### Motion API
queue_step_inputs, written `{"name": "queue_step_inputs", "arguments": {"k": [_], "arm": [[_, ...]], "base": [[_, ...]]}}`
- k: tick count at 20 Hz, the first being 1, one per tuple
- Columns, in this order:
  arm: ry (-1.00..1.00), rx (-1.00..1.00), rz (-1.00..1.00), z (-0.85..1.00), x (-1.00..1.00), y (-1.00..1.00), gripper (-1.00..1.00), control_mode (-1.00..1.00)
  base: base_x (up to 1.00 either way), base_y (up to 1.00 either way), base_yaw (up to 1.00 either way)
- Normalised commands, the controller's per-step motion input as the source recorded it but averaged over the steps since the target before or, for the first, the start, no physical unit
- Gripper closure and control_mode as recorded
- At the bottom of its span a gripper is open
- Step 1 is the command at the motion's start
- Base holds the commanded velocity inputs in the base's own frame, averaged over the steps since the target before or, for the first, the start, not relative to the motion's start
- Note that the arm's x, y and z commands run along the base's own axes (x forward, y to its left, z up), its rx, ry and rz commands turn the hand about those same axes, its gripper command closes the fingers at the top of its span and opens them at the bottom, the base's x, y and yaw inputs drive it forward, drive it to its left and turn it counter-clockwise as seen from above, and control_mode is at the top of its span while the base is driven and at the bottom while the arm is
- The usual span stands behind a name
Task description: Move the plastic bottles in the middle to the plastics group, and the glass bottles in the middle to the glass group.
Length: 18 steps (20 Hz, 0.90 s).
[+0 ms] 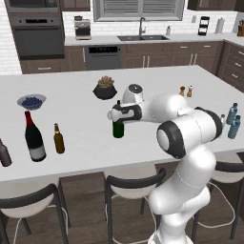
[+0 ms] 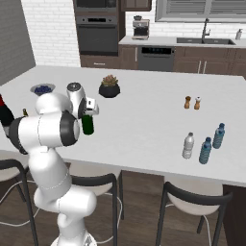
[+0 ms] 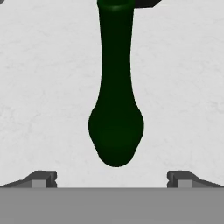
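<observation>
A slim dark green wine bottle (image 1: 118, 128) (image 2: 87, 126) stands upright mid-counter. My gripper (image 1: 117, 116) (image 2: 90, 114) hovers at its neck and shoulder, covering part of it. In the hand view the green bottle (image 3: 116, 127) is centred just ahead of the gripper (image 3: 112, 178), whose fingertips (image 3: 43, 178) stand wide open and touch nothing. The black wine bottle with red foil (image 1: 34, 138) stands at the left beside the amber beer bottle (image 1: 58, 139) and a short dark brown bottle (image 1: 5, 153). The clear plastic bottle (image 2: 188, 145) stands at the right next to two blue-tinted bottles (image 2: 205, 151) (image 2: 218, 136).
A potted plant (image 1: 105, 88) and a bowl of blueberries (image 1: 31, 101) sit toward the back of the white island counter (image 1: 81, 124). Salt and pepper shakers (image 2: 192, 102) stand at the back right. Stools line the counter's near edge.
</observation>
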Motion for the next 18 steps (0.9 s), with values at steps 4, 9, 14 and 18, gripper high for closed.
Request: {"name": "queue_step_inputs", "arguments": {"k": [4, 9, 14, 18], "arm": [[0.00, 0.00, 0.00, 0.00, 0.11, 0.07, -1.00, -1.00], [0.00, 0.00, 0.00, -0.03, 0.08, 0.00, -1.00, -1.00], [0.01, 0.00, 0.00, -0.10, 0.15, 0.00, -1.00, -1.00], [0.02, 0.00, 0.00, -0.16, 0.13, 0.00, -1.00, -1.00]], "base": [[0.00, 0.00, 0.00], [0.00, 0.00, 0.00], [0.00, 0.00, 0.00], [0.00, 0.00, 0.00]]}}
